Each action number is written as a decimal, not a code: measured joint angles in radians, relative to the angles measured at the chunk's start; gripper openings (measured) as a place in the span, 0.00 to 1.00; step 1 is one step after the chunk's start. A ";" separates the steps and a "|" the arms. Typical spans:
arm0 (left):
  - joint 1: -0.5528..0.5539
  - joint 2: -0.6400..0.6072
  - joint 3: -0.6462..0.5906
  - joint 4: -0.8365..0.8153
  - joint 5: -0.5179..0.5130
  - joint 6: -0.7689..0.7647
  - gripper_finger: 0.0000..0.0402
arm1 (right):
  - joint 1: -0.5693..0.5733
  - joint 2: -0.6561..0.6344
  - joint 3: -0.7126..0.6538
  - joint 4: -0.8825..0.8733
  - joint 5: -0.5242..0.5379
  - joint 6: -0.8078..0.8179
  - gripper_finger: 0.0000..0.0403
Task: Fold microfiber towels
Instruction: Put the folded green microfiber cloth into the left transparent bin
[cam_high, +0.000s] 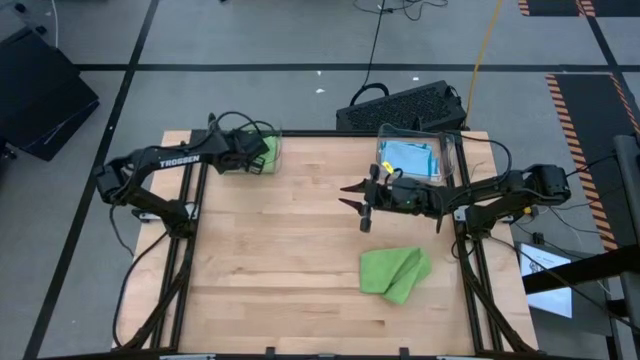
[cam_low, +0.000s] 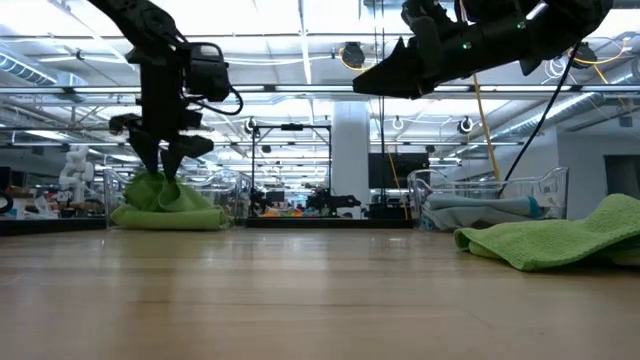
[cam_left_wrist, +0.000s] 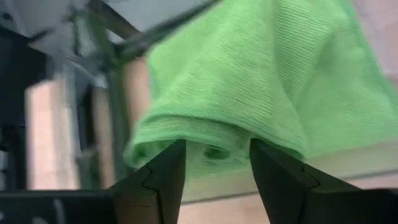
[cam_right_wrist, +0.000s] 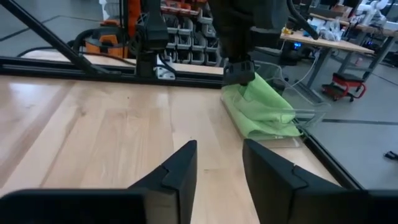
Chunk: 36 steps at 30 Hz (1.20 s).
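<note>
A lime green microfiber towel (cam_high: 265, 152) lies bunched in a clear bin (cam_right_wrist: 306, 117) at the table's far left corner. My left gripper (cam_low: 165, 160) points down onto its top, fingers open, tips astride a rounded fold (cam_left_wrist: 214, 146). A second green towel (cam_high: 395, 272) lies loosely folded on the table at the near right. My right gripper (cam_high: 352, 196) hangs open and empty above the table's middle right, pointing toward the left edge. Light blue towels (cam_high: 410, 158) lie in another clear bin (cam_high: 450, 150) at the far right. My left gripper comes from above, slanting down, and its two fingertips (cam_left_wrist: 169, 163) stand against either side of the rounded fold on the green towel's top. The fingers stay wide apart; whether they pinch the fold I cannot tell. The towel rests in the bin.
A black case (cam_high: 400, 105) lies beyond the table's far edge. Bare wood stretches across the table's middle and near left (cam_high: 270, 270). The frame rails (cam_right_wrist: 93, 65) run along the far edge.
</note>
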<state>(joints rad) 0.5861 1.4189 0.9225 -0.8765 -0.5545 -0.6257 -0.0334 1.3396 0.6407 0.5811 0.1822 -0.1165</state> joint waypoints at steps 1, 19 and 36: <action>-0.001 0.000 -0.008 0.017 0.020 -0.010 0.43 | 0.000 0.000 0.000 -0.004 0.000 0.000 0.29; -0.002 0.001 -0.081 0.198 0.058 -0.122 0.43 | 0.000 0.000 0.000 -0.048 -0.056 -0.073 0.23; -0.023 0.001 -0.081 0.165 0.076 -0.278 0.61 | 0.000 0.000 0.000 -0.062 -0.136 -0.108 0.23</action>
<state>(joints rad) 0.5632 1.4197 0.8417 -0.7112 -0.4786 -0.9039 -0.0331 1.3396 0.6407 0.5191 0.0457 -0.2241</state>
